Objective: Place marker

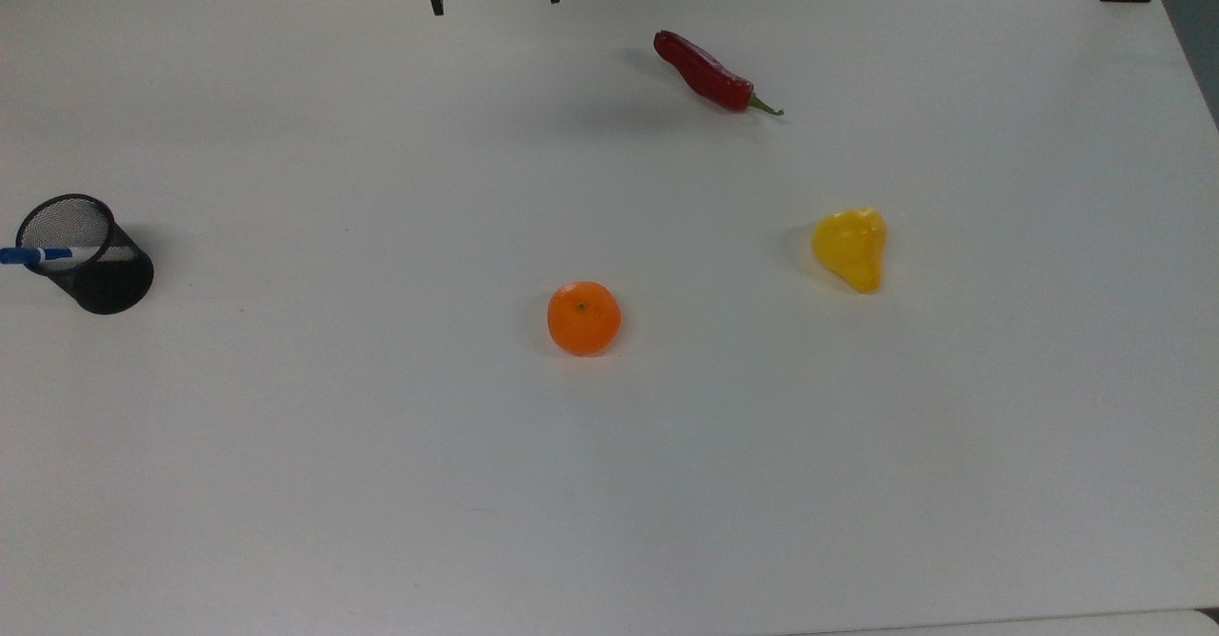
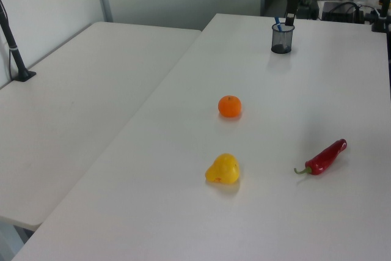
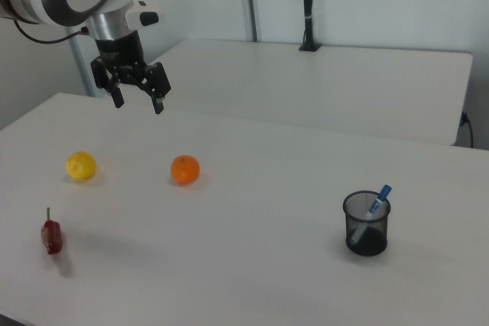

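Blue-capped, the marker (image 3: 377,202) is leaning inside the black mesh cup (image 3: 366,224) on the white surface (image 3: 252,242), while the claw (image 3: 138,97) is hovering wide, holding nothing, well apart.

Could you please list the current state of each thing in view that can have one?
hand: open, empty, raised above the table.
marker: standing tilted in the mesh cup, blue cap sticking out over the rim.
mesh cup: upright on the table.
orange: resting on the table.
yellow fruit: lying on the table.
red chili: lying flat on the table.
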